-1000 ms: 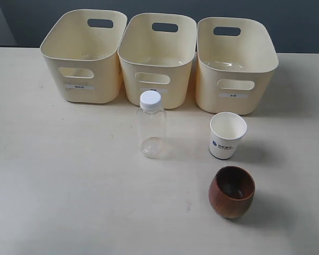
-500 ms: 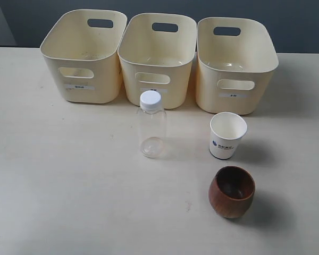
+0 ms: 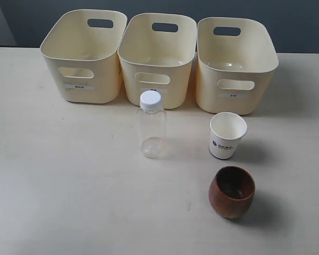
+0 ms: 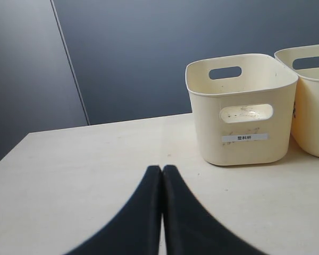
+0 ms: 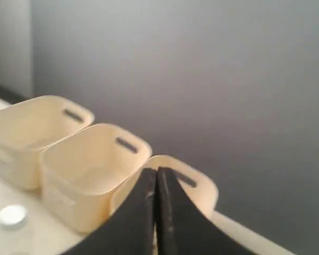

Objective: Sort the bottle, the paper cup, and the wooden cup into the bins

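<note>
Nothing has shifted since the earlier frames: every object on the table point(image 3: 69, 186) stands where it stood, and no arm has entered the exterior view.

Taking that view as our dial, the bins run across the far edge from 11 to 1 o'clock: left bin point(image 3: 58, 79), middle bin point(image 3: 128, 79) and right bin point(image 3: 207, 90). None of them holds a task item. The bottle point(image 3: 151, 127) stands upright near the dial's centre, just in front of the middle bin, with its long axis vertical and its white cap point(image 3: 150, 100) on top. The paper cup point(image 3: 227, 136) sits mouth-up at about 3 o'clock, before the right bin. The wooden cup point(image 3: 232, 191) is also mouth-up, at 6 o'clock from the paper cup, near it but apart.

Our left pincer point(image 4: 162, 169) has its fingers pressed together on nothing, and so does our right pincer point(image 5: 156, 171). Both hang back from the objects.

We judge the right arm nearer both cups. The bottle lies about midway between the arms, so either could take it from the side, across its upright axis.

The left bin's label point(image 4: 244, 137) carries three Chinese characters, which we read tentatively as 塑料杯. The other bins' labels are too small to read. The paper cup bears a blue logo point(image 3: 217, 142) with print beside it that we cannot read.
</note>
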